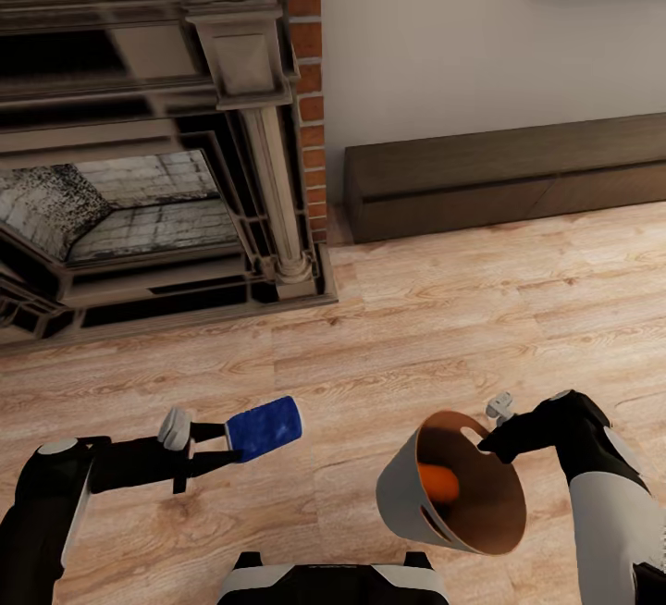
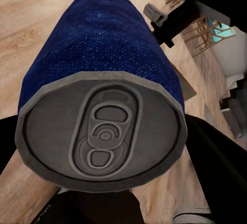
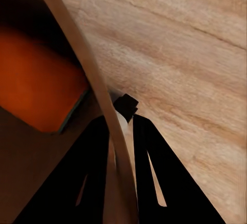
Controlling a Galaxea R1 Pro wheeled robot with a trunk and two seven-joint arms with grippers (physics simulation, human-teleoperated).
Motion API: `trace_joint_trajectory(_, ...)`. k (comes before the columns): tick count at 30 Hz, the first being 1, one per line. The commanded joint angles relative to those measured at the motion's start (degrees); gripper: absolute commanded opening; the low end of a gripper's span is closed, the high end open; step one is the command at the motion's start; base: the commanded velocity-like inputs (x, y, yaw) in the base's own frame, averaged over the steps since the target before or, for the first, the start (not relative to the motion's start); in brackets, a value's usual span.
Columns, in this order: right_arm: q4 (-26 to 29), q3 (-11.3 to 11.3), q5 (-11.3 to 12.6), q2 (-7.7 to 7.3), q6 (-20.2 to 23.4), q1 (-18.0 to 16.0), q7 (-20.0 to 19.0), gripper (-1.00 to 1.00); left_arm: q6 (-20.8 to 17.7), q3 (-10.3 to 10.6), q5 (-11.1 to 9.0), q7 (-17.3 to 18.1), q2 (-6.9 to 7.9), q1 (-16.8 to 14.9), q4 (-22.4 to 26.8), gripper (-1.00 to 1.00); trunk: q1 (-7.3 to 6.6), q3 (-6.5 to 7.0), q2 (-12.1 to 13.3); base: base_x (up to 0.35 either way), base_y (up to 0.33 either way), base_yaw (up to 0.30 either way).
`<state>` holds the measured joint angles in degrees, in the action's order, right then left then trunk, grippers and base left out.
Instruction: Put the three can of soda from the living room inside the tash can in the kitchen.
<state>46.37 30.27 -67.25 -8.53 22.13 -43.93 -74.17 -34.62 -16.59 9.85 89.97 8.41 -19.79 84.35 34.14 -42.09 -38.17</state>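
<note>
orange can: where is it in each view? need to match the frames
Head view: orange can lies inside the tash can, lower right of centre, held by the right gripper.
Left wrist view: not in it; the blue can is there.
Right wrist view: orange can behind the bin rim.
Shared landmark: the wood floor.

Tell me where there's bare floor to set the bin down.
Bare wood floor lies between the fireplace, the low cabinet and the arms. It is crowded near the robot: the left gripper holds the blue can, the right gripper holds the bin with an orange can inside.
</note>
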Motion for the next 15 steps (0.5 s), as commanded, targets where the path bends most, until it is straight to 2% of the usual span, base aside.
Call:
trace_joint_trajectory(1,0.1,-0.5,0.1,0.23,0.5,0.0,-0.6,-1.0,-0.4,-0.1,-0.2,0.0,0.01,-0.1,0.0,-1.0,0.0,0.0,0.0,0.0,0.0,0.0)
trace_joint_trajectory(7,0.3,-5.2,0.1,0.52,4.3,-0.2,-0.7,-1.0,-2.4,-0.1,-1.5,0.0,0.03,-0.4,0.1,-1.0,0.0,0.0,0.0,0.0,0.0,0.0)
trace_joint_trajectory(15,0.4,-7.5,0.1,0.59,5.5,-0.4,-0.8,-1.0,-3.7,0.2,-2.4,0.0,-0.1,-0.4,0.1,-1.0,0.0,0.0,0.0,0.0,0.0,0.0)
